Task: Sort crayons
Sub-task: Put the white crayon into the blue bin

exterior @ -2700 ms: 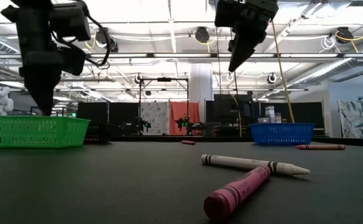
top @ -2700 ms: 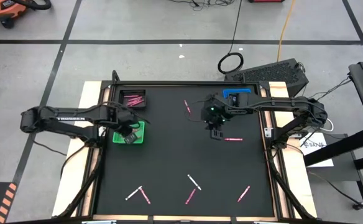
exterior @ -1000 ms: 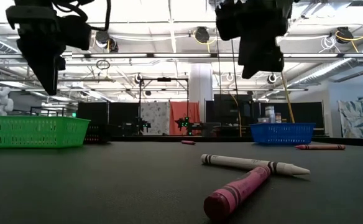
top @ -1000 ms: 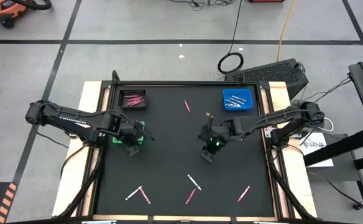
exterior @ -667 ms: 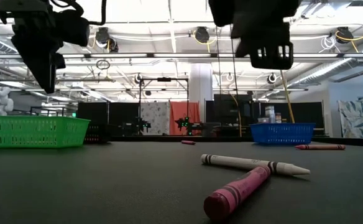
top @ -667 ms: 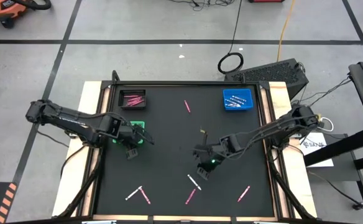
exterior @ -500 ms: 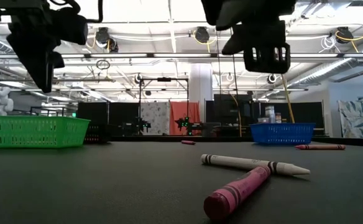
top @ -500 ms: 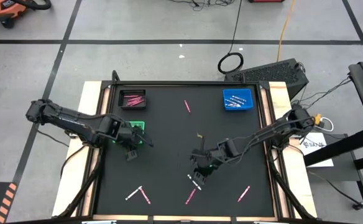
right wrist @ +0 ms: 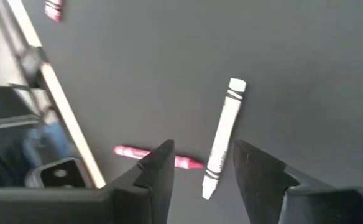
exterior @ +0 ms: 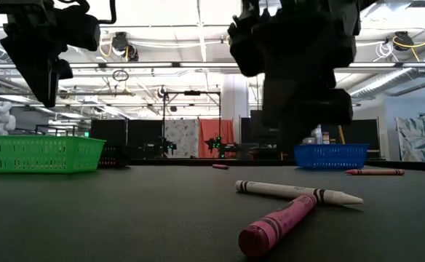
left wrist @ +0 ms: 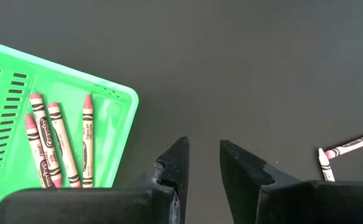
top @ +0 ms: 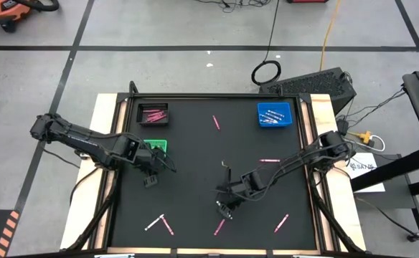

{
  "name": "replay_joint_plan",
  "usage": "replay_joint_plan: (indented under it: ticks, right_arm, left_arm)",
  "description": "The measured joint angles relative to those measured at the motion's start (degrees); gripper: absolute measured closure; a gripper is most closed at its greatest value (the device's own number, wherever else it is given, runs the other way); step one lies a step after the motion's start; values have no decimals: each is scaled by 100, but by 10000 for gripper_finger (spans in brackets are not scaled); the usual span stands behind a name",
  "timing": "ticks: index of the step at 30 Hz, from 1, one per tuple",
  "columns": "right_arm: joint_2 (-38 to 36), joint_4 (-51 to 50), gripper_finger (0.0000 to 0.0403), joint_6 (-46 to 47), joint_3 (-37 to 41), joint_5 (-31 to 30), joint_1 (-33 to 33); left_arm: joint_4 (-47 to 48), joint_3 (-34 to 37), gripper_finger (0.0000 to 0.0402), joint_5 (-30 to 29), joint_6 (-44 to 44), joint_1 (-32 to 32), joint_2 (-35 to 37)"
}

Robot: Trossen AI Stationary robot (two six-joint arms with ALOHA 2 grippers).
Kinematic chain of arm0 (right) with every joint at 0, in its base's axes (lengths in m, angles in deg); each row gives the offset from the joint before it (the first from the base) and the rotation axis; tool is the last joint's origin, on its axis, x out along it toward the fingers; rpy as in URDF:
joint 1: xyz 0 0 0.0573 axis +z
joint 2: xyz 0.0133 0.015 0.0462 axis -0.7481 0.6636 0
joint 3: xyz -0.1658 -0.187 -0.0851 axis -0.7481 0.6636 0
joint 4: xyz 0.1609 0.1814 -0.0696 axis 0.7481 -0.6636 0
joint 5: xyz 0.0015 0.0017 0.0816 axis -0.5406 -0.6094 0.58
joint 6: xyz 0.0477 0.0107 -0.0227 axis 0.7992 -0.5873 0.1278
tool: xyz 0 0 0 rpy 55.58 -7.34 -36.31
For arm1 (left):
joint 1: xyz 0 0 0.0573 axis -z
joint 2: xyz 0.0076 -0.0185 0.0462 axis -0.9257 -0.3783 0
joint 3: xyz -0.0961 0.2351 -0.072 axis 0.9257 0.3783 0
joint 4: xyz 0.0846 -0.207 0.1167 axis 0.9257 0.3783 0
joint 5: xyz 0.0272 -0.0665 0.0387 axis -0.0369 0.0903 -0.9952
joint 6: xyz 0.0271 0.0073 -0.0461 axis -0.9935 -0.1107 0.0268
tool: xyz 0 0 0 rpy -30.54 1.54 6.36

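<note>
while the sort is only partly done, notes run left to right across the high view: left gripper (top: 150, 180) hangs at centre left, just off the green tray (top: 154, 145); its wrist view shows the fingers (left wrist: 174, 167) parted a little with nothing between them, and pale pink-tipped crayons (left wrist: 58, 138) lying in that tray

black tray (top: 153, 114) at upper left holds pink crayons; a crossed white and pink pair (top: 159, 223) lies at lower left of the table (top: 195, 158)

right gripper (top: 224, 208) sits low at lower centre, directly over the white crayon (right wrist: 222, 137), fingers spread wide and empty; a pink crayon (right wrist: 156, 157) lies touching or just beside the white one's near end, cannot tell which

further right: loose pink crayons at upper centre (top: 215, 122), centre right (top: 269, 160) and lower right (top: 281, 222); blue tray (top: 275, 114) at upper right holds pale crayons

judgement: step in hand is picking the white crayon. the crayon lies along the gap, nearer one finger, so centre over its middle, drop straight, close across the width, and keep clear of the pink one so it isn't dragged or pinched too
</note>
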Motion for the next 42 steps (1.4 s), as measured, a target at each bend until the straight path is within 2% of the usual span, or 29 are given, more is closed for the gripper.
replay_joint_plan:
  ticks: [5, 10, 18, 26, 36, 42]
  right_arm:
    - [237, -707, 253, -254, -491, -3, 11]
    - [457, -748, 253, -196, -689, -13, 20]
    - [791, -805, 256, -124, -690, -37, 82]
    - [799, -1042, 257, -11, -691, -463, 100]
    - [813, -819, 257, 290, -689, -506, 181]
    - [1084, -775, 257, 408, -709, -425, 194]
  left_arm:
    - [-7, 1, 314, -1, 0, 0, 0]
    - [-9, 1, 314, -5, 0, -2, 0]
    - [-9, 1, 314, -46, -23, -2, 0]
    - [-9, 1, 314, -52, -42, -4, 0]
    - [-9, 1, 314, -156, -42, -4, 0]
    - [-9, 1, 314, -157, -42, -4, 0]
